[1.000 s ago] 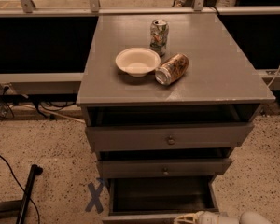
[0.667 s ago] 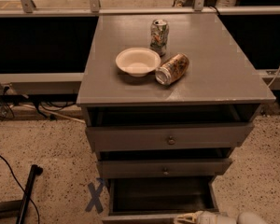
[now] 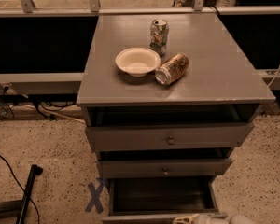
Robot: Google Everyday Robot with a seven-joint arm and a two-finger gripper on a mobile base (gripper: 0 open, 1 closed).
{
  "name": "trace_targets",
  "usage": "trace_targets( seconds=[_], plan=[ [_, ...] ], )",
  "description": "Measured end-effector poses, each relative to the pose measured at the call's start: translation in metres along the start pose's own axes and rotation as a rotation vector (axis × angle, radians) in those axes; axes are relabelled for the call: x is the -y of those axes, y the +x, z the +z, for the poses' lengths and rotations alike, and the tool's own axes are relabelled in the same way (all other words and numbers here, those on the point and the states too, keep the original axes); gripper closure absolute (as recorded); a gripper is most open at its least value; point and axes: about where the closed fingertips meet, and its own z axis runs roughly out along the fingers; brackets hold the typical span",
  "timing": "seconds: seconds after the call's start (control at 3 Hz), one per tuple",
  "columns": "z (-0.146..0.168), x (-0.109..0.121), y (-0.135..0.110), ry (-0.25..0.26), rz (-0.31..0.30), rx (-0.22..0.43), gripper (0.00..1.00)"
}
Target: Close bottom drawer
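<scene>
The bottom drawer (image 3: pixel 159 195) of the grey cabinet is pulled out far, its dark inside showing; its thin front runs along the lower edge of the view. My gripper (image 3: pixel 190 218) is at the very bottom of the view, right at the drawer's front edge, a little right of its middle. The white arm (image 3: pixel 240 219) comes in from the lower right. Most of the gripper is cut off by the frame edge.
The middle drawer (image 3: pixel 164 167) and the top drawer (image 3: pixel 170 136), each with a small knob, stand partly out. On the cabinet top (image 3: pixel 214 64) are a white bowl (image 3: pixel 137 61), an upright can (image 3: pixel 159 30) and a can on its side (image 3: pixel 172 69). A blue X (image 3: pixel 95 196) and a black bar (image 3: pixel 27 192) are on the floor to the left.
</scene>
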Motion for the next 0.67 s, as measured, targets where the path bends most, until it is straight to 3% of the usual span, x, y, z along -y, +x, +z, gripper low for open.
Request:
trace_targets(
  seconds=[0.67],
  plan=[
    [0.019,-0.028,0.047,-0.054,0.029,-0.078,1.00]
  ],
)
